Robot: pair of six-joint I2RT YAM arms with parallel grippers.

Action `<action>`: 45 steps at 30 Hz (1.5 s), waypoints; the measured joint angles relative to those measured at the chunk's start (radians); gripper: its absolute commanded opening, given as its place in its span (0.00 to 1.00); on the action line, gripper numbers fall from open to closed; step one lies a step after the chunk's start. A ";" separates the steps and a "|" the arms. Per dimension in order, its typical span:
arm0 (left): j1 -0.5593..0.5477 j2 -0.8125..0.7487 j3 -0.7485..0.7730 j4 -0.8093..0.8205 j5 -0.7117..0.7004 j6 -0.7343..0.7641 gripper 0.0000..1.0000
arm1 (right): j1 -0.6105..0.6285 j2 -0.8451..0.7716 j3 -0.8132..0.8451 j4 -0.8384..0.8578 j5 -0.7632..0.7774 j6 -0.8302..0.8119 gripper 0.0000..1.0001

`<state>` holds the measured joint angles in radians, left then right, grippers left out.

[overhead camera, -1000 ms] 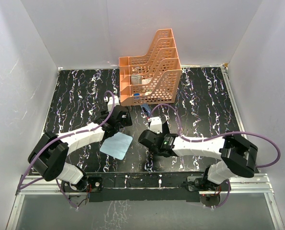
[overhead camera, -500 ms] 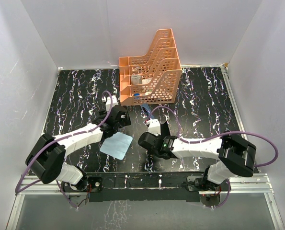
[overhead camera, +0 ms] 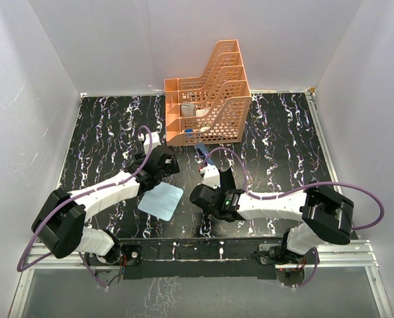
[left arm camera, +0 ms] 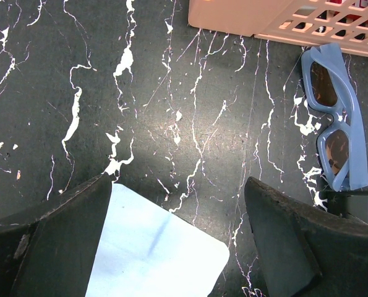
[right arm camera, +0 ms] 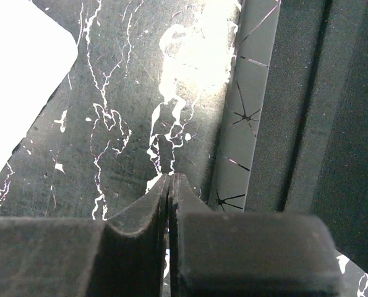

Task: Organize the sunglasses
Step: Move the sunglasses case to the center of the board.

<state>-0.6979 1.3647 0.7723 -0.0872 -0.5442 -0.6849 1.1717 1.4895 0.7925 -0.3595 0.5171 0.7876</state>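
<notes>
Black marble-look table (overhead camera: 97, 132), veined in white, sits boxed in by plain white walls (overhead camera: 24, 99). At the far edge stands a stepped, perforated peach plastic rack (overhead camera: 213, 99). A pale blue cloth (left arm camera: 153, 253) lies flat near the middle, its rounded corner between the wide-spread fingers of the left hand (left arm camera: 180, 210). The sunglasses (left arm camera: 333, 124), thick blue frame with brown lenses, lie just beside the rack's near wall, right of that hand across bare table. The right hand (right arm camera: 170, 185) is pinched closed on nothing.
</notes>
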 measured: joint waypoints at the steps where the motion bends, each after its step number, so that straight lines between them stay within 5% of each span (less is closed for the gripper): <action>1: 0.000 0.000 0.000 0.000 0.000 0.000 0.87 | 0.000 -0.001 -0.001 0.000 0.000 0.000 0.00; 17: 0.000 0.000 0.000 0.000 0.003 -0.003 0.87 | 0.000 -0.257 -0.053 -0.119 0.156 0.008 0.00; 45: 0.000 0.001 0.000 0.001 0.010 -0.007 0.87 | 0.002 -0.139 -0.154 -0.089 0.102 0.023 0.00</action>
<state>-0.6979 1.3655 0.7719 -0.0864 -0.5339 -0.6922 1.1732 1.3506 0.6388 -0.4484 0.6193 0.8104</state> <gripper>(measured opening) 0.873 0.007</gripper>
